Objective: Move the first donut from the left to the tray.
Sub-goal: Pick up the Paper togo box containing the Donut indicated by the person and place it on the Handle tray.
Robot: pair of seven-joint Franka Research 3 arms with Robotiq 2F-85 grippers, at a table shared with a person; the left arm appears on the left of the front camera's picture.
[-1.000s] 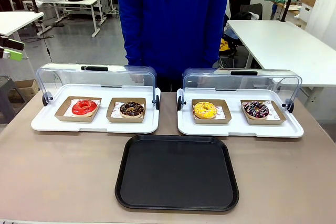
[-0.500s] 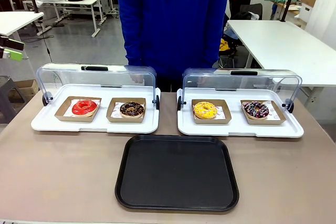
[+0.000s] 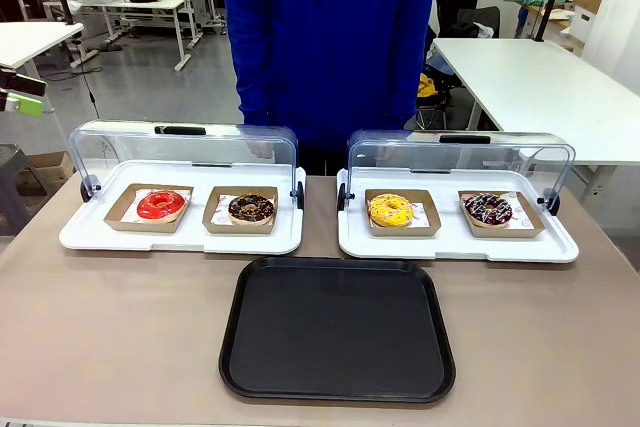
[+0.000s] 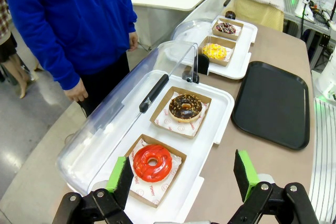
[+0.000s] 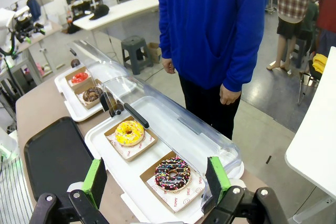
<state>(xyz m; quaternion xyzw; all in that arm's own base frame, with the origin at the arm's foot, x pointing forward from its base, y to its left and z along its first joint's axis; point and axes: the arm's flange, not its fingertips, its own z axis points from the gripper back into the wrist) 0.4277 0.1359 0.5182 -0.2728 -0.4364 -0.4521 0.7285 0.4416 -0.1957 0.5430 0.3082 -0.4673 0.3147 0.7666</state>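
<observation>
The red-glazed ring donut (image 3: 161, 205) lies in its small brown cardboard tray, leftmost on the left white tray, whose clear lid is swung open. My left gripper (image 4: 182, 174) hovers high and well to the left of that donut (image 4: 152, 162), open and empty. The large black tray (image 3: 338, 328) lies flat and bare at the table's near middle; it also shows as the black tray (image 4: 273, 103) and the black tray (image 5: 52, 156) in the wrist views. My right gripper (image 5: 157, 178) hangs open high beyond the right end of the right white tray, holding nothing. The red donut (image 5: 80, 77) appears far off there.
A chocolate donut (image 3: 251, 209) sits beside the red one. The right white tray (image 3: 455, 243) holds a yellow donut (image 3: 390, 210) and a sprinkled chocolate donut (image 3: 488, 210), lid open. A person in a blue top (image 3: 330, 37) stands at the far edge, hands down.
</observation>
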